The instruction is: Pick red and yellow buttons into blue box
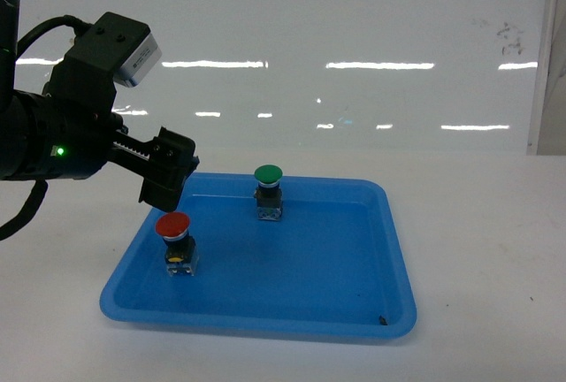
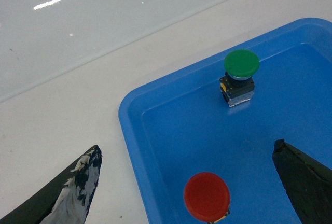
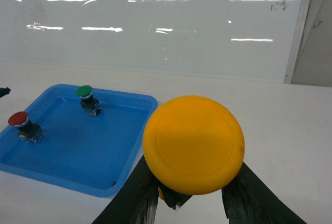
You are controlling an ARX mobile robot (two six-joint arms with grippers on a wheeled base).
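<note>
Yellow button (image 3: 193, 144) fills the right wrist view, clamped in the right gripper (image 3: 189, 190); the head view shows neither. Beyond, the left gripper (image 2: 187, 177) hangs open above the red button (image 1: 173, 226) in the shallow blue tray (image 1: 393, 249). Next, I judge: descend, close. Farther off, the green button (image 1: 268, 174) stands. No other blue box visible.
</note>
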